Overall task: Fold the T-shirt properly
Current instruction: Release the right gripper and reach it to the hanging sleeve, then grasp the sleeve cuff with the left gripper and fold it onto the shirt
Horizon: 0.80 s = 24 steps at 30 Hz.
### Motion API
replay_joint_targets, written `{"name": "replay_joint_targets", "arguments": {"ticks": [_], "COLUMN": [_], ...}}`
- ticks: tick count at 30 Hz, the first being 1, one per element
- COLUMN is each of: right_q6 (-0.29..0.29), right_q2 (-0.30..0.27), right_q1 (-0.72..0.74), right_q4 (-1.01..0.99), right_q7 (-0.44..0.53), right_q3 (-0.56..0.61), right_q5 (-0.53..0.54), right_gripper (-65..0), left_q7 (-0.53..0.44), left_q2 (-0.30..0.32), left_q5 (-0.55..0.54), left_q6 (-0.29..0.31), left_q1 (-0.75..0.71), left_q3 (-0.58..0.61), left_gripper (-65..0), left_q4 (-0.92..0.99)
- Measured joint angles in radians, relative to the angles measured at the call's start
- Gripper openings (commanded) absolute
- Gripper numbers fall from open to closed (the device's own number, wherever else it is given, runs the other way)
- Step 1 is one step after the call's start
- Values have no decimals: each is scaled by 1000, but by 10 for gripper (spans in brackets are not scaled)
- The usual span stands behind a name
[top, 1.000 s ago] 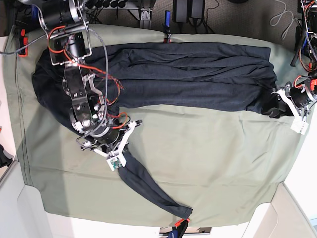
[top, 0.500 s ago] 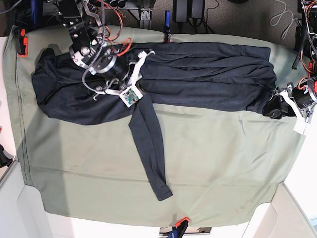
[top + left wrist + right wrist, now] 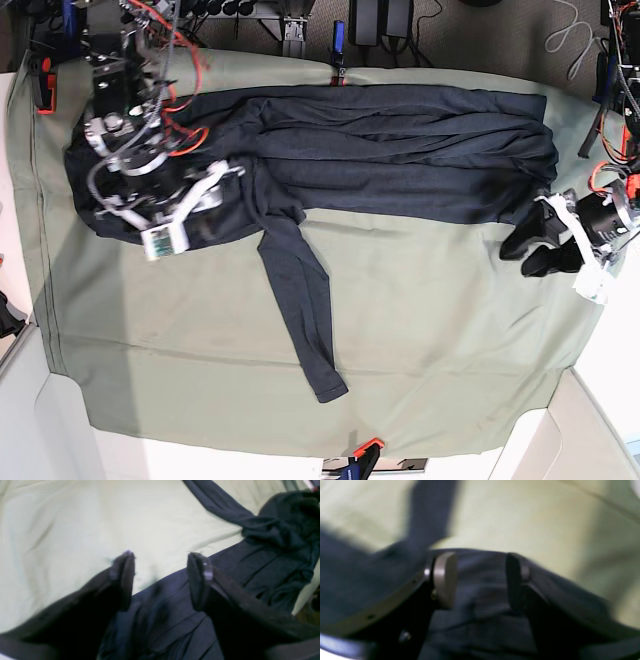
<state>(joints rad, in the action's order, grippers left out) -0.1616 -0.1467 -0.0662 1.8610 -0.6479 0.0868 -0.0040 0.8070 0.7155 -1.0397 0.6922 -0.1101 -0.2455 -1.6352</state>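
Note:
The T-shirt (image 3: 400,150) is dark navy and lies in a long folded band across the far half of the table. One sleeve (image 3: 300,300) trails toward the near edge. My right gripper (image 3: 213,187) is open, high over the shirt's left end, with dark fabric (image 3: 480,592) below its fingers (image 3: 443,580). My left gripper (image 3: 527,255) is open above the green cloth just off the shirt's right lower corner. In the left wrist view the left gripper (image 3: 162,557) hovers at the shirt's edge (image 3: 250,580), holding nothing.
An olive-green cloth (image 3: 450,340) covers the table. Orange clamps (image 3: 368,445) pin its near and far edges (image 3: 340,75). Cables and black equipment (image 3: 380,20) lie beyond the far edge. White table rims (image 3: 600,440) show at the near corners.
My right gripper went from the near-left sleeve up over the shirt, then left to the shirt's left end; the sleeve now lies free. My left gripper rose up off the shirt's corner.

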Motion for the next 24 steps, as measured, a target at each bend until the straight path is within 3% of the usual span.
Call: {"name": "replay_joint_targets", "arguments": {"ticks": [6, 12, 16, 21, 24], "right_q6": [5, -11, 6, 8, 8], "right_q2": [0, 1, 5, 5, 5], "right_q1": [-2, -2, 45, 146, 167], "right_q4": [-3, -93, -179, -250, -295], "right_q7": [2, 47, 55, 58, 44], "right_q3": [-230, -261, -261, -264, -264], "right_q5": [87, 106, 92, 89, 60], "right_gripper": [-335, -344, -531, -550, -650], "left_q7": [-99, -143, -154, -165, -182], "left_q2": [-99, -221, -312, -405, -436], "left_q5": [191, 325, 403, 399, 413], "left_q6": [0, 0, -5, -7, -8], "left_q1": [71, 228, 351, 475, 502], "left_q3": [166, 321, 369, 376, 375], "left_gripper": [-273, -273, -273, -273, -273], "left_q4": [-5, 119, 300, 512, 608]}}
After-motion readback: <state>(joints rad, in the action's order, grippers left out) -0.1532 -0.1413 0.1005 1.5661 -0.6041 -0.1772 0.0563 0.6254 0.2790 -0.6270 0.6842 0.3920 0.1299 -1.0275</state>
